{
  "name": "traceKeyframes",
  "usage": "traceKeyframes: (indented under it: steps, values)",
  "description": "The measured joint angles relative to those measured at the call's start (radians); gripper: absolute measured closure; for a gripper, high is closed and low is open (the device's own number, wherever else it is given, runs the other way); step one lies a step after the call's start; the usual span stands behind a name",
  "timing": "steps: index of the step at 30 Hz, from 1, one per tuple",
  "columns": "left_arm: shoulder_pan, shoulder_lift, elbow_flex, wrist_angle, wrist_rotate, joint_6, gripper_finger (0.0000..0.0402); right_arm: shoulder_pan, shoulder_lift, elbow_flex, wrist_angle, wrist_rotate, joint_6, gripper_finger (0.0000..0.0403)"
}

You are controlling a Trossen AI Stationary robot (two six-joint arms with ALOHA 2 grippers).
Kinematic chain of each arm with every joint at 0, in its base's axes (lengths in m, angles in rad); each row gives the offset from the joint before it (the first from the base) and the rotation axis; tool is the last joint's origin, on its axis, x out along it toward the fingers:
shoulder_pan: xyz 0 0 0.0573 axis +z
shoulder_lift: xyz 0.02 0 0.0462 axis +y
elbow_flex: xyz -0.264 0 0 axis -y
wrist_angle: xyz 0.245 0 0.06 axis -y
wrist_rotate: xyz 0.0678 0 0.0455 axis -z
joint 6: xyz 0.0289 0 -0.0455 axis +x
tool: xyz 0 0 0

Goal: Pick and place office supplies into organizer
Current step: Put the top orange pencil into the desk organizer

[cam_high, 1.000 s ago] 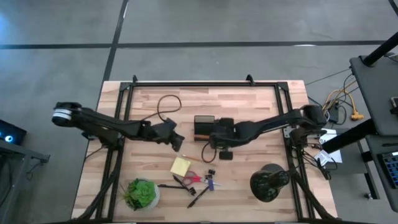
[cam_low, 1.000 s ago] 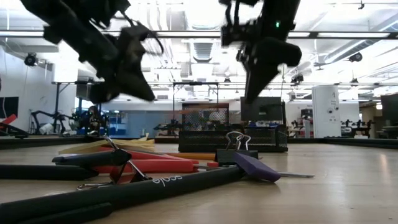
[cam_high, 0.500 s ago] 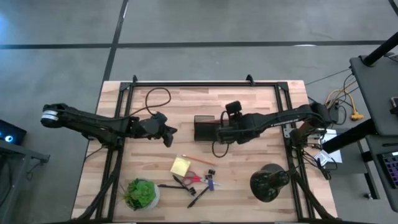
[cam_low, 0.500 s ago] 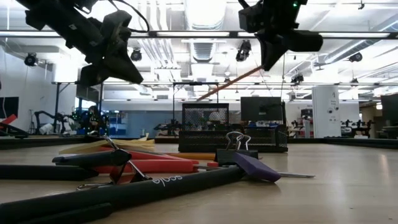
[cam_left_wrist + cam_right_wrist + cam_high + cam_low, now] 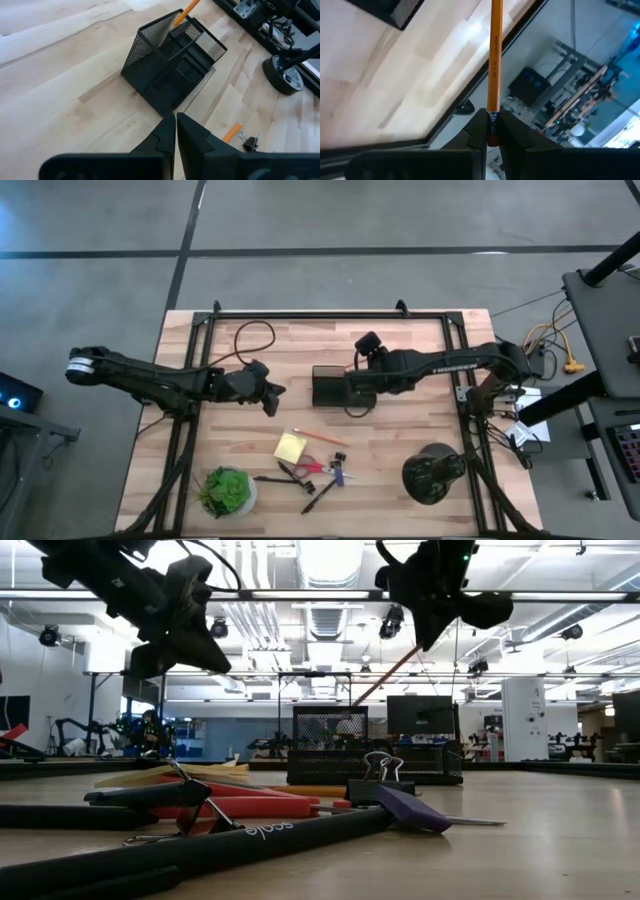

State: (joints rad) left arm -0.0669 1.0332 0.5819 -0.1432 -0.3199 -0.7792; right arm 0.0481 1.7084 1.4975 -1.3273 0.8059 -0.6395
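The black wire-mesh organizer (image 5: 326,386) stands on the table's middle and also shows in the left wrist view (image 5: 172,65). My right gripper (image 5: 357,380) is raised beside and above it, shut on an orange pencil (image 5: 382,676) that slants down toward the organizer's tall compartment (image 5: 165,31). My left gripper (image 5: 272,395) is shut and empty, raised left of the organizer (image 5: 330,745). A yellow pad (image 5: 290,446), a second orange pencil (image 5: 318,437), red-handled scissors (image 5: 306,469), black pens (image 5: 318,498), clips (image 5: 339,457) and a purple piece (image 5: 338,476) lie toward the near edge. My right gripper pinches the pencil between its two fingers at its ferrule and eraser end (image 5: 492,119). The pencil sticks straight out ahead of the fingers, along them. It is lifted clear of the table and slants down toward the organizer, its free end (image 5: 175,21) at the tall compartment's rim.
A green potted plant (image 5: 227,490) stands at the near left and a round black domed object (image 5: 432,472) at the near right. A black cable (image 5: 255,340) loops on the far left of the table. Bare wood lies around the organizer.
My right gripper has risen from low over the table's middle and gone toward the far edge, tipping until the pencil it holds slants down at the organizer. My left gripper has drawn back toward the table's left and up, then kept still.
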Motion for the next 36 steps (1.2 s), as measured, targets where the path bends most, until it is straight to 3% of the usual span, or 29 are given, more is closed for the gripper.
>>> traceKeyframes:
  steps: [11, 21, 36]
  values:
    - [0.0, 0.0, 0.0, 0.001, -0.008, 0.0, 0.0401, -0.023, 0.01, -0.001, 0.162, -0.005, -0.257, 0.0377]
    - [0.0, 0.0, 0.0, 0.002, -0.01, 0.0, 0.0402, -0.055, 0.102, 0.0, 0.172, 0.005, -0.304, 0.0376]
    - [0.009, 0.0, 0.0, 0.002, -0.011, 0.0, 0.0402, -0.055, 0.105, 0.0, 0.27, -0.036, -0.296, 0.0354]
